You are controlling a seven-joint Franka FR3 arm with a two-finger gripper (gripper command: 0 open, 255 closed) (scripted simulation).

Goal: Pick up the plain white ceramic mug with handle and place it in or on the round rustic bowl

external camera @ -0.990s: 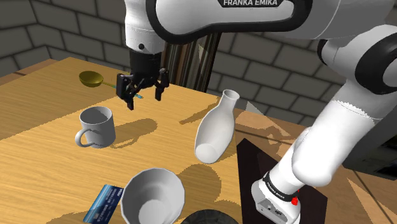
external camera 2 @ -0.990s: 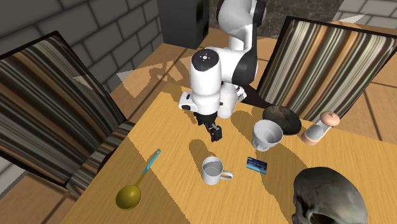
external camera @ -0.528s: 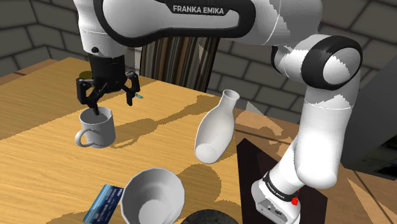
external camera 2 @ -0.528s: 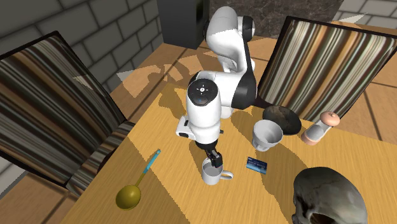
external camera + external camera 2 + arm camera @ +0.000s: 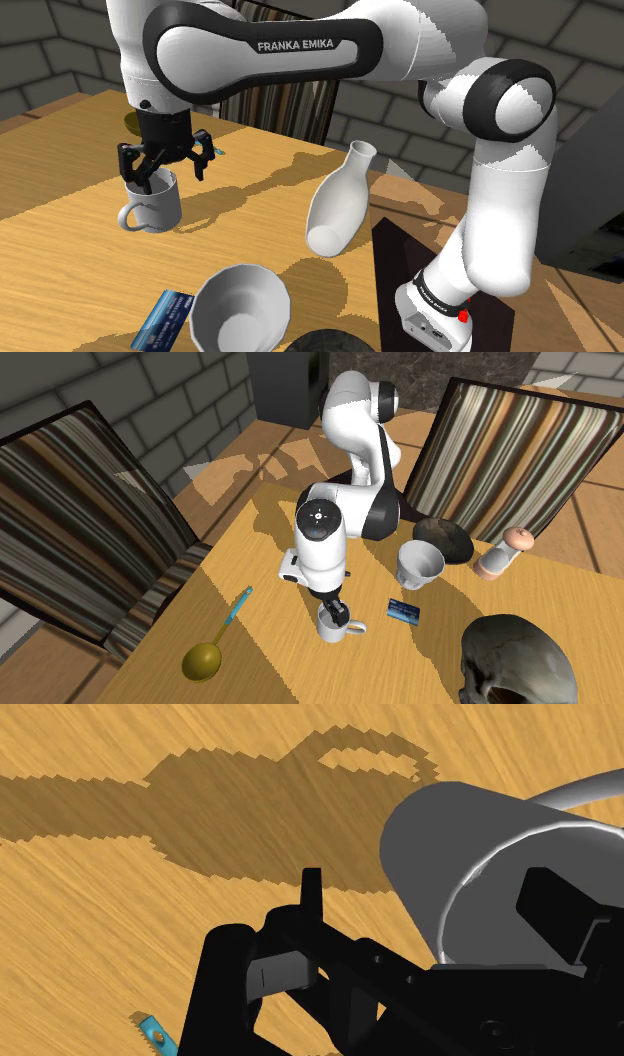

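The white mug (image 5: 152,205) stands upright on the wooden table (image 5: 60,260), its handle toward the shoulder view's left. My gripper (image 5: 167,172) is open and straddles the mug's rim. In the wrist view one finger (image 5: 548,899) is inside the mug (image 5: 450,834) and the other finger (image 5: 310,894) is outside its wall; neither touches it. From above, my gripper (image 5: 338,614) covers part of the mug (image 5: 330,631). The dark round bowl (image 5: 445,539) sits near the arm's base, and its rim (image 5: 330,340) shows at the shoulder view's bottom edge.
A white flared bowl (image 5: 240,305) and a blue card (image 5: 165,320) lie near the mug. A pale vase (image 5: 335,205) leans nearby. A yellow spoon (image 5: 205,657) and a skull (image 5: 520,662) lie on the table, and two striped chairs (image 5: 70,522) stand beside it.
The gripper moved toward the shoulder view's left and came down over the mug; one finger now dips inside it. The mug has not moved.
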